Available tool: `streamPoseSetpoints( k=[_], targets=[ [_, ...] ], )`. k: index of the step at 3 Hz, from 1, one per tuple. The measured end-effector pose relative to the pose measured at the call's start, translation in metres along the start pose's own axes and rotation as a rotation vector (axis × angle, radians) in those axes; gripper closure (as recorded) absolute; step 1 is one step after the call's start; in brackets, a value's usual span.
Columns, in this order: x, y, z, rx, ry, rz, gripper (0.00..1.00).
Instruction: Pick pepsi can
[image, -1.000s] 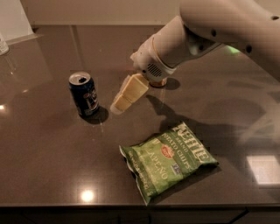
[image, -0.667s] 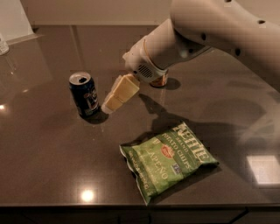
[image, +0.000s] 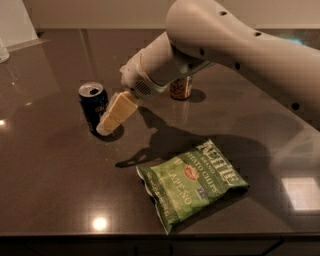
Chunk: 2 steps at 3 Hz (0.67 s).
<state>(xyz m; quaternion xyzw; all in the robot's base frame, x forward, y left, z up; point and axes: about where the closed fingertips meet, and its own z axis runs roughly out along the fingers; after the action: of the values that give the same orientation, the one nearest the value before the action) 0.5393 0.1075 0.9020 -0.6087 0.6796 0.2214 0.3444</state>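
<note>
- The arm (image: 235, 47) comes in from the upper right of the camera view, a big white chunky thing, and slopes down and to the left across the dark table (image: 55, 180).
- The wrist bends down near the middle. The cream-coloured gripper (image: 107, 125) sticks out of it, angled down-left, with its tip well above the tabletop.
- Honestly can't make out whether the gripper is spread or clamped. From this angle it reads as one pale block.
- The pepsi can (image: 91, 102) stands upright on the left side of the table, silver top showing.
- The gripper sits right against the can's right-hand side, its tip up near the height of the can's top. It overlaps the can's edge in the view, but I can't tell if it's actually touching.
- The can is on the table, not lifted.
- An orange-tan can (image: 181, 89) stands further back, partly hidden behind the arm and well apart from the pepsi can.
- A green bag of chips (image: 192, 182) lies flat toward the front edge, to the lower right of the gripper and clear of it.
- The arm's shadow falls on the table between the gripper and the bag.
</note>
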Motion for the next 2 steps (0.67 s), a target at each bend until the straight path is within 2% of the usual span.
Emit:
streamPoseSetpoints(
  k=[2],
  targets=[
    [-0.009, 0.010, 0.034, -0.055, -0.013, -0.018, 0.00]
  ],
)
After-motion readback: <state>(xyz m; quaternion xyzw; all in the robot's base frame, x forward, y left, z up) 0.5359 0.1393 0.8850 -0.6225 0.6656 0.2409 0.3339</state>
